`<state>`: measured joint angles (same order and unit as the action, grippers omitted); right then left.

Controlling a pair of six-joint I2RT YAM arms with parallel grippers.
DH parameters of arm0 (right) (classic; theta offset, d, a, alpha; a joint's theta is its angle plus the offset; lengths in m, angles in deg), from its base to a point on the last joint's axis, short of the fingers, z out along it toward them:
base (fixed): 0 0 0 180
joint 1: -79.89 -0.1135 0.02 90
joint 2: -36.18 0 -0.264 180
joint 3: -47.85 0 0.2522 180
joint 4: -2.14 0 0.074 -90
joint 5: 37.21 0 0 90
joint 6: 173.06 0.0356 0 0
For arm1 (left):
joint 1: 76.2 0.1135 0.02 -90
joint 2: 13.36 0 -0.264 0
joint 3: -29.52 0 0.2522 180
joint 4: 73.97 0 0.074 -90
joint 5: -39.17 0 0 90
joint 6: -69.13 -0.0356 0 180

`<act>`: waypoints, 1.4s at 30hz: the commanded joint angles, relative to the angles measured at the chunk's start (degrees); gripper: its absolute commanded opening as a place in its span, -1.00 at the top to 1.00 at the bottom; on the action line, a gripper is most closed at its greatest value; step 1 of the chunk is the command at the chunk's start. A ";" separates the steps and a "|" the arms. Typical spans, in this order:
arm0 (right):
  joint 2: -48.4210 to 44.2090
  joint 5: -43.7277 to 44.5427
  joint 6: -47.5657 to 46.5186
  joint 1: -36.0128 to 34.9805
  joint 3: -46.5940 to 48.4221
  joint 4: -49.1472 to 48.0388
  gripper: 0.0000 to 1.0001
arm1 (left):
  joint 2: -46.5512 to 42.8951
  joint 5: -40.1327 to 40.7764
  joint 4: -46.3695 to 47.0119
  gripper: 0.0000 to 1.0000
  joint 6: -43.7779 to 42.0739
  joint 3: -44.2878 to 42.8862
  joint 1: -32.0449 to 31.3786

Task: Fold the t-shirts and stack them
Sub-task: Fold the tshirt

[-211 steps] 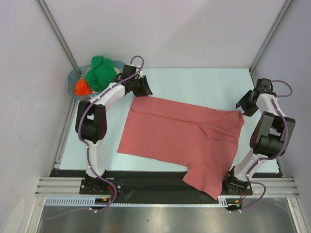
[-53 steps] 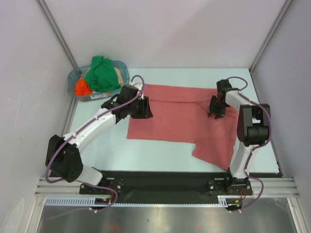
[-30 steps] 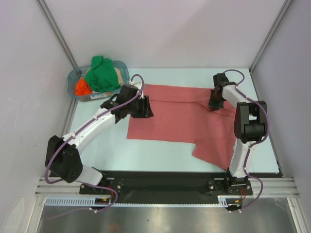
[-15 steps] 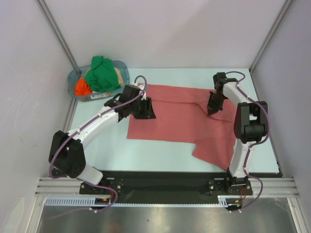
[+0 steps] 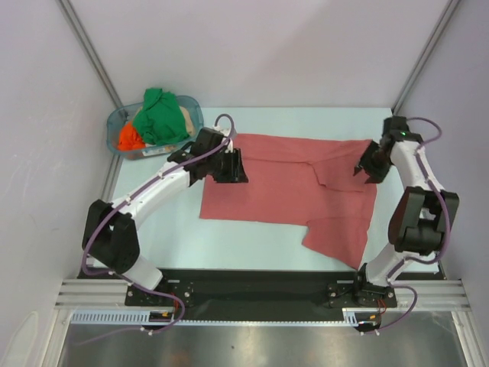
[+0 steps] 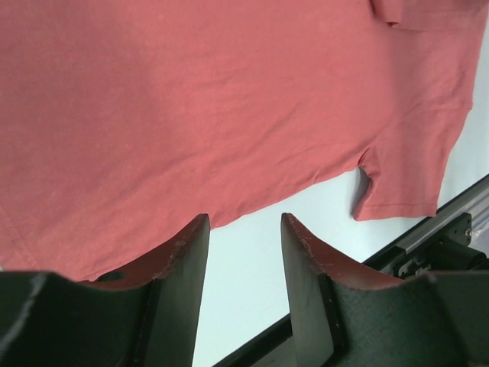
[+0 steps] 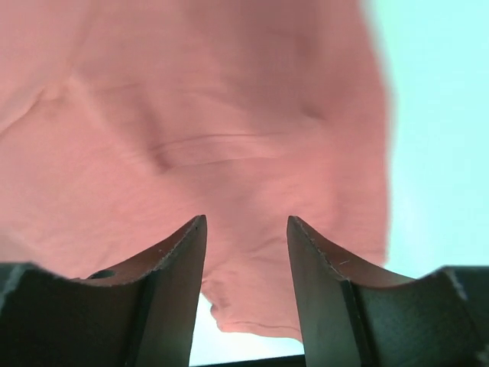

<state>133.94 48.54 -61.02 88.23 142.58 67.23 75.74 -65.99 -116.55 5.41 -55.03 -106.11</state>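
The salmon-red t-shirt (image 5: 290,187) lies spread on the table, its top part folded over, one sleeve hanging toward the near right. It fills the left wrist view (image 6: 191,99) and the right wrist view (image 7: 206,138). My left gripper (image 5: 234,170) hovers over the shirt's upper left part, open and empty (image 6: 244,229). My right gripper (image 5: 367,167) is over the shirt's upper right corner, open and empty (image 7: 246,229). Green (image 5: 159,115), orange (image 5: 128,138) and beige (image 5: 185,117) shirts are piled in the tub.
The clear blue-tinted tub (image 5: 116,124) stands at the table's far left corner. The black rail (image 5: 252,284) runs along the near edge. Walls with metal posts enclose left, right and back sides.
My right gripper has swung from the shirt's middle fold to its upper right corner, and the cloth's right edge now lies flatter and wider. My left gripper has shifted up and toward the near edge.
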 commanded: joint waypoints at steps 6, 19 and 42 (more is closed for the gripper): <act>-14.76 0.96 5.54 8.72 -20.11 3.12 -0.33 | -16.78 6.36 -2.99 -0.18 5.51 15.36 8.08; -26.92 3.81 10.83 8.89 -35.97 1.84 -0.20 | -21.08 2.60 5.77 -0.08 16.33 33.34 19.27; -20.42 11.10 17.24 5.99 -43.35 -6.16 0.17 | -12.20 5.31 9.39 0.01 22.23 32.55 15.32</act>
<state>112.82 57.50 -45.94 95.92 99.93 63.50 62.29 -61.48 -108.50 26.20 -21.19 -89.65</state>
